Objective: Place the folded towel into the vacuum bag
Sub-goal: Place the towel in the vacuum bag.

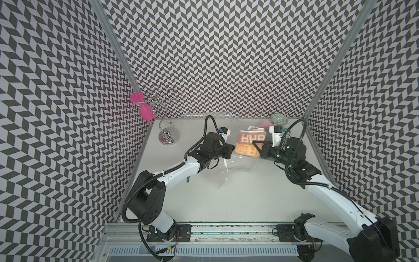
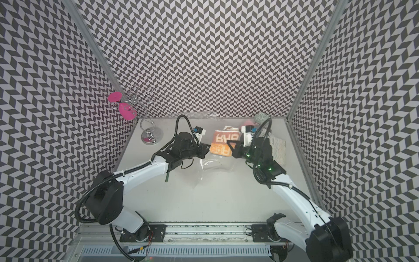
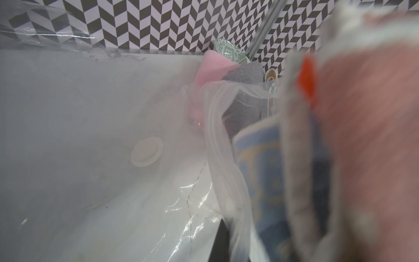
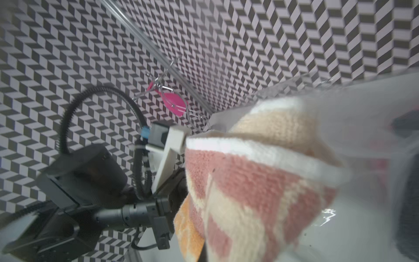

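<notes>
While at vacuum bag (image 1: 227,168) mouth, towel (image 1: 249,141) (orange) pinched by right gripper (image 1: 257,148), bag rim by left gripper (image 1: 231,149).

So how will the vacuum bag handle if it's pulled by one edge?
Likely floppy: the vacuum bag crumples and drapes in folds. Probably slippery, given its glossy glare. Its white valve cap looks like the only stiff spot.
</notes>
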You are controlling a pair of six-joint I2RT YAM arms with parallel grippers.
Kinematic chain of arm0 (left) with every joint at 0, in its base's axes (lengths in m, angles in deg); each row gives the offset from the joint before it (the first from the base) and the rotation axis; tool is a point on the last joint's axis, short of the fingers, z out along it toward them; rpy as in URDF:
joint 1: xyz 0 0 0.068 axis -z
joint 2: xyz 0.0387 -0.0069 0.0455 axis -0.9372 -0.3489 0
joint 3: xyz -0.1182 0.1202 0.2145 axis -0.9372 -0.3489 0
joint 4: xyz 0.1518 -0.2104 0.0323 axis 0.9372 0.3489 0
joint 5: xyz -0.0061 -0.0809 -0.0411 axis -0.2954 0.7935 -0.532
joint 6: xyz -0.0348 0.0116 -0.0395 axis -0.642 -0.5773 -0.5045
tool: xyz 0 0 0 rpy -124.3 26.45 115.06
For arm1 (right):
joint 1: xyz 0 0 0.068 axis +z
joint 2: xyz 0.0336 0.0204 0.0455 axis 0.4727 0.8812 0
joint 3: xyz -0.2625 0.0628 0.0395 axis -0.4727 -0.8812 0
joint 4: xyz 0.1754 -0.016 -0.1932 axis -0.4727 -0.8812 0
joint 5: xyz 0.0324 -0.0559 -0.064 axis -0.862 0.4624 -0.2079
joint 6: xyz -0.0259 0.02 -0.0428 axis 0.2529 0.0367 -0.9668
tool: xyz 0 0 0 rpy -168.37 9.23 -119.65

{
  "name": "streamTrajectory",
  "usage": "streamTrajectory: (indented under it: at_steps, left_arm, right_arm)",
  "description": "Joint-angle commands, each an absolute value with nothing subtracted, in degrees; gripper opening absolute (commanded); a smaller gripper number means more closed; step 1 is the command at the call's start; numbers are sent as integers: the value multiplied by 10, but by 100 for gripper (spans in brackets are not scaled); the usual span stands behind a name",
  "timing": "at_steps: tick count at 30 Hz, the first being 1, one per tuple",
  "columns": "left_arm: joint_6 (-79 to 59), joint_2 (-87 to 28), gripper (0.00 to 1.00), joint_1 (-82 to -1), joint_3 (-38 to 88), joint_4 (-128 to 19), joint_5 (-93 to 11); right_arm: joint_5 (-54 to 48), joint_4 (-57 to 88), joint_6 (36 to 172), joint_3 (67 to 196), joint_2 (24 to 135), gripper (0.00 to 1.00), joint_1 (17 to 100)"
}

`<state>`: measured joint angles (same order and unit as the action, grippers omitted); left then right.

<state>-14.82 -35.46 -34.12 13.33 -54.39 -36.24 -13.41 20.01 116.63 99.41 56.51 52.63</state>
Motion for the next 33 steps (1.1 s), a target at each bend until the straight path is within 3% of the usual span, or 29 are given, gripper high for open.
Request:
streamTrajectory:
  at_steps: [1,8,15,23,33]
  left_arm:
    - [-153,-338,0,-354,164,-546,-326]
    - [-153,-311,0,-359,184,-547,-278]
    - [-153,-301,0,-356,192,-565,-196]
    - [-148,-337,0,-308,189,-575,-236]
    - [-115,-327,0,-294,205,-581,-187]
  right_arm:
    - [-128,265,1175,954,603,0,542]
    - [-57,266,1189,936,686,0,542]
    - [64,205,1197,954,690,0,539]
    - [-69,334,1215,978,684,0,548]
    - [13,402,1318,1011,785,0,567]
